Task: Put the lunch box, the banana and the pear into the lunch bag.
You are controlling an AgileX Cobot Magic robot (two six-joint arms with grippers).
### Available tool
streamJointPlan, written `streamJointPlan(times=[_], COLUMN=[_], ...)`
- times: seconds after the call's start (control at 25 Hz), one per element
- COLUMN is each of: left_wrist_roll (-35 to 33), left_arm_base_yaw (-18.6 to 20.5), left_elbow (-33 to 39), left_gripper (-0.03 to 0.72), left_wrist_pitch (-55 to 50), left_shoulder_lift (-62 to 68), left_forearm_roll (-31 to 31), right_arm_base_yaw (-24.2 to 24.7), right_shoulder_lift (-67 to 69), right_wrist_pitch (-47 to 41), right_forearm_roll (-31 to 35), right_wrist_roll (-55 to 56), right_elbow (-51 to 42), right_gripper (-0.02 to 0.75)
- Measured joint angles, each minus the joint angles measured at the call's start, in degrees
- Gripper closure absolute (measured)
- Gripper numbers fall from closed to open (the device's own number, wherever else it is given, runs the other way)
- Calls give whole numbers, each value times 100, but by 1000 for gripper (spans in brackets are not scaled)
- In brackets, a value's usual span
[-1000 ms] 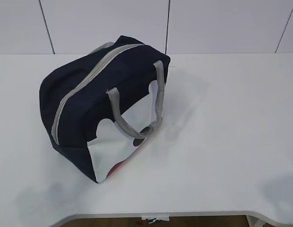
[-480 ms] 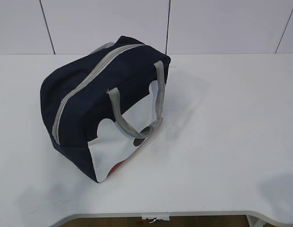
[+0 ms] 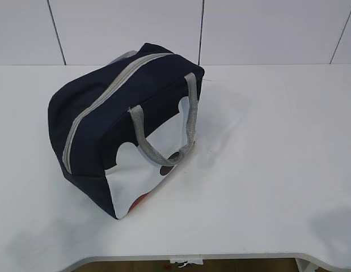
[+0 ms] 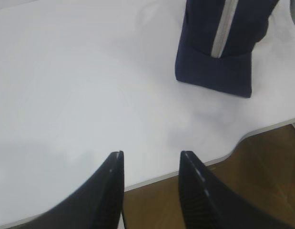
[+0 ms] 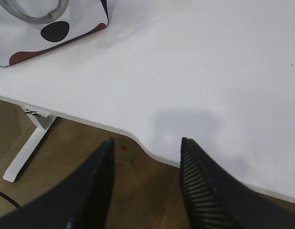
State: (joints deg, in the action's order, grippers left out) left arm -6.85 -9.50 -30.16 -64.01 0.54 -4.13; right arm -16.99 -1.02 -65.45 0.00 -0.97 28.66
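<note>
The navy-blue lunch bag [image 3: 115,122] with white lower panels and grey handles stands on the white table, left of centre, its grey zipper [image 3: 101,102] closed along the top. It also shows in the left wrist view [image 4: 223,43] and its white dotted corner in the right wrist view [image 5: 47,28]. The lunch box, the banana and the pear are out of view. My left gripper [image 4: 152,153] is open and empty over the table's front edge. My right gripper [image 5: 147,140] is open and empty over the front edge. Neither gripper shows in the exterior view.
The white table [image 3: 266,153] has a curved cut-out along its front edge [image 3: 186,258]. Brown floor [image 5: 66,167] and a white table leg [image 5: 28,143] lie below. A white panelled wall [image 3: 249,28] stands behind.
</note>
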Motion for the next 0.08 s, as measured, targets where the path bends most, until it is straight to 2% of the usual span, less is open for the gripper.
streamJointPlan(times=[0.08], left_wrist_roll=[0], left_arm_base_yaw=[178], left_elbow=[0], left_gripper=[407], left_wrist_pitch=[0], left_shoulder_lift=[0], left_forearm_roll=[0], right_arm_base_yaw=[0], right_shoulder_lift=[0], right_wrist_pitch=[0], right_forearm_roll=[0], right_wrist_roll=[0], right_elbow=[0], right_gripper=[377])
